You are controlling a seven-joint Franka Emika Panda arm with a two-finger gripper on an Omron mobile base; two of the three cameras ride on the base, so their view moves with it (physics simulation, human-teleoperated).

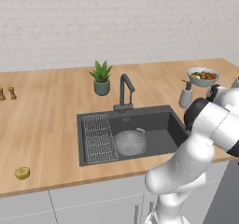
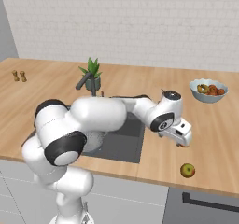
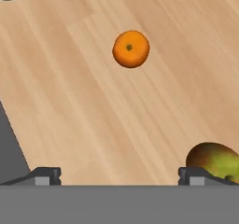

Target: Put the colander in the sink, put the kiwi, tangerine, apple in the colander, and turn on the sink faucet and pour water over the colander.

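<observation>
The grey perforated colander [image 1: 130,142] sits in the dark sink [image 1: 161,125], right of the wire rack and below the faucet [image 1: 125,90]. My gripper [image 2: 183,141] hangs open and empty over the counter to the right of the sink, pointing down. In the hand view the gripper [image 3: 119,176] has its fingertips [image 3: 44,175] wide apart, and the orange tangerine [image 3: 131,48] lies on the wood well ahead of them. The red-green apple [image 3: 215,161] lies beside the right fingertip and rests near the counter's front edge [image 2: 187,170]. The kiwi [image 1: 22,173] lies far left near the front edge.
A pale fruit bowl [image 2: 208,90] stands at the back right and a soap bottle [image 1: 186,94] right of the sink. A potted plant [image 1: 101,77] is behind the faucet. Two small shakers [image 1: 7,93] stand far left.
</observation>
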